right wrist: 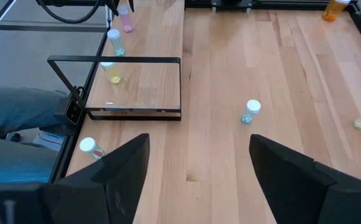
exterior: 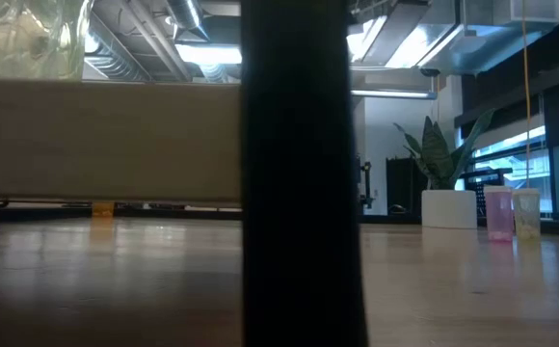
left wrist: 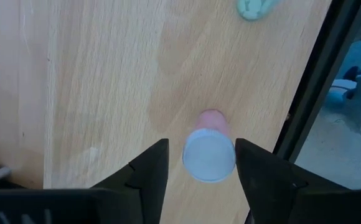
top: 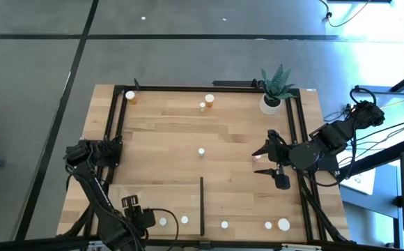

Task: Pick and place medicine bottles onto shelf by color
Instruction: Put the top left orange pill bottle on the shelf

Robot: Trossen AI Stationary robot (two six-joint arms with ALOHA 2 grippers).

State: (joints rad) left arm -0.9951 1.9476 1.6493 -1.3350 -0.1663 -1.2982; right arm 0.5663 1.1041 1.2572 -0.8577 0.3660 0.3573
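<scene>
Left wrist view shows the left end effector (left wrist: 200, 163), fingers apart, straddling a pink medicine bottle (left wrist: 209, 151) at the shelf's (top: 161, 199) seven o'clock corner; I'd lift straight up, keeping both fingers off the cap.

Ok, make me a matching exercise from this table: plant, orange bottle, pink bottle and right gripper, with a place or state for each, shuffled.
Things:
1. plant
2. orange bottle
3. pink bottle
4. right gripper

Places or states:
A. between the fingers of the left gripper, white cap up
B. open, over bare wood
C. in a white pot at a table corner
D. alone in the corner on the left arm's side, by the black rail

Pairs: 1-C, 2-D, 3-A, 4-B
</scene>
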